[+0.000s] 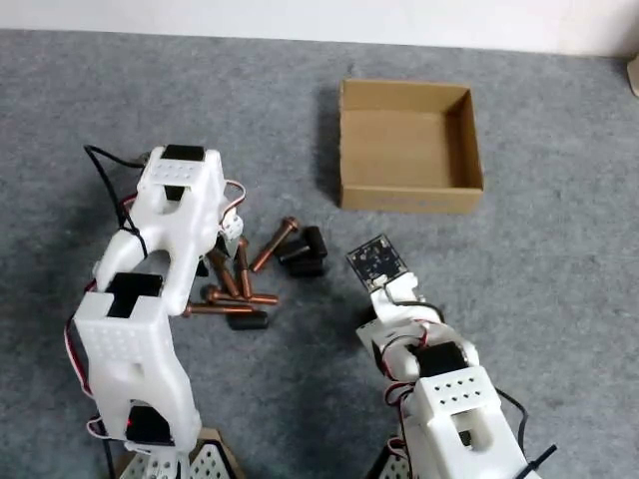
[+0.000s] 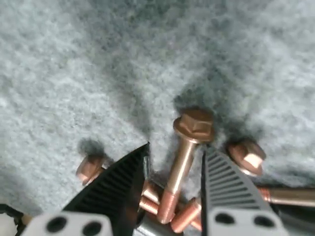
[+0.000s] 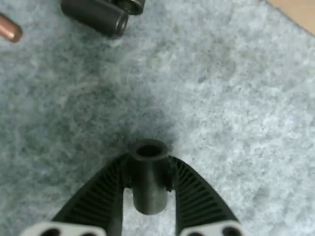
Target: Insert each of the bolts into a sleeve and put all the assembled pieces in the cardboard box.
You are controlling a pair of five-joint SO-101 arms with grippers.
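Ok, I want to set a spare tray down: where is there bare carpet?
Bare grey carpet lies right of the brown cardboard box and left of it. Crowded: the copper bolts and black cylindrical sleeves between the arms; another black sleeve sits in the right pincer.

the high view looks down on the tabletop (image 1: 559, 299) from well above both arms. wrist views peer close past the left fingers (image 2: 118, 182) and right fingers (image 3: 197, 191); bolts (image 2: 183, 164) by the left fingers show from above too.
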